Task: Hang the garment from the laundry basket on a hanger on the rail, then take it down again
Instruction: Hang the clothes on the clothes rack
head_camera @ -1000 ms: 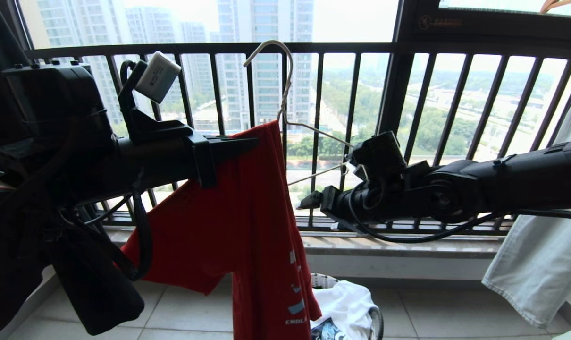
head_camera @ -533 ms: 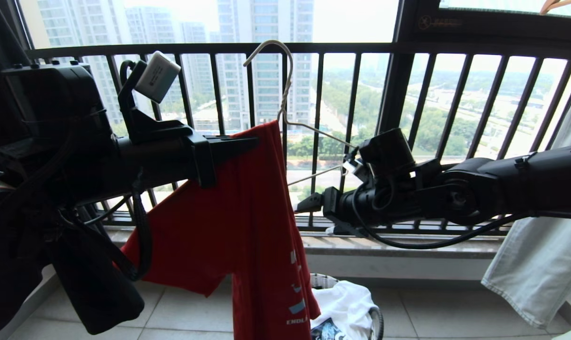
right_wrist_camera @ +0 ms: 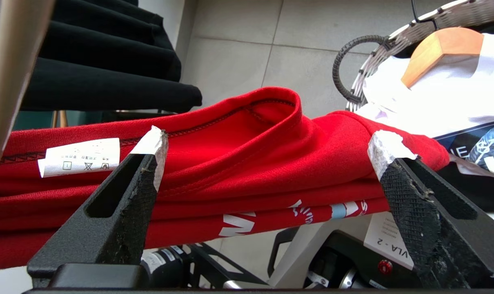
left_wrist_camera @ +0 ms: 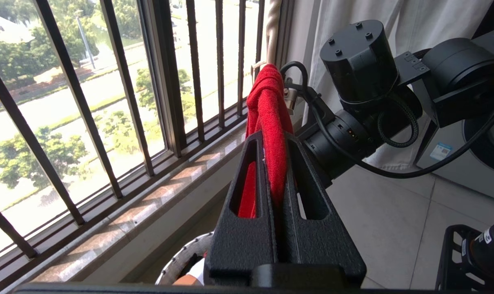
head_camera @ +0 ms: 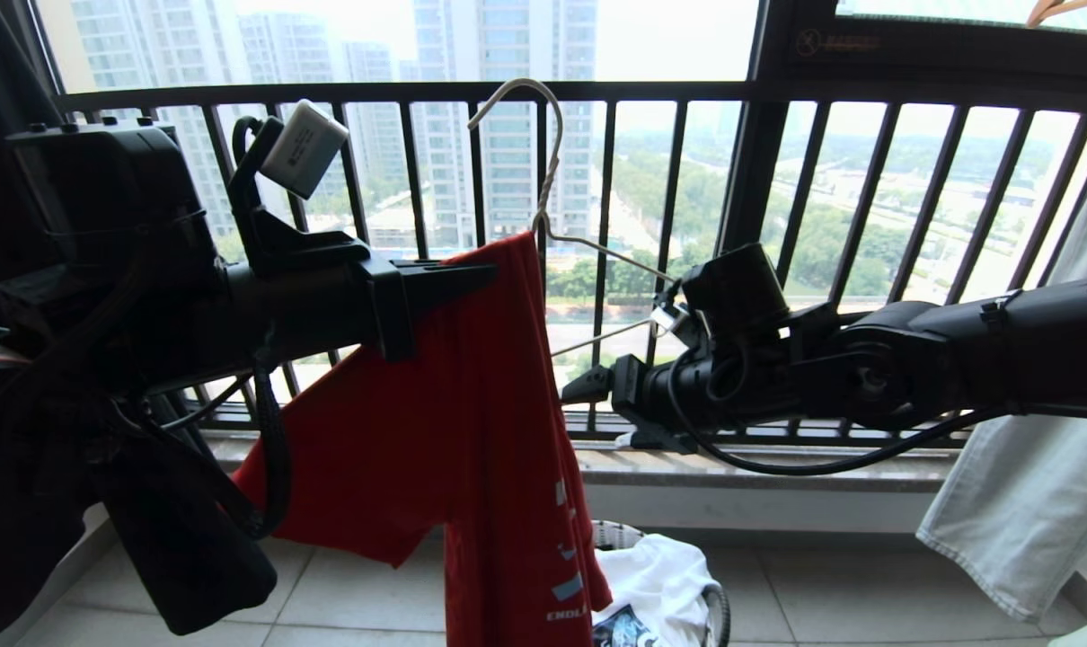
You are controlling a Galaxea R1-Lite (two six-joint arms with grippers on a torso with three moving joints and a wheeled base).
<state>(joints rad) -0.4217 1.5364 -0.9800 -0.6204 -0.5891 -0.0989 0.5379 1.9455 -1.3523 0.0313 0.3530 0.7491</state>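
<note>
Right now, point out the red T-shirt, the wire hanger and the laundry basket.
red T-shirt (head_camera: 472,422): head view, hanging body.
wire hanger (head_camera: 551,144): head view, hook's stem.
laundry basket (right_wrist_camera: 355,87): right wrist view, woven rim.

Dark railing of vertical bars (head_camera: 608,234) spans the balcony front. Stone sill (head_camera: 759,467) runs directly below the railing. Pale grey-green garment (head_camera: 1029,485) hangs at the railing's right end. Black garment (right_wrist_camera: 92,61) hangs near its left end. Tiled floor (head_camera: 831,584) lies beneath.
</note>
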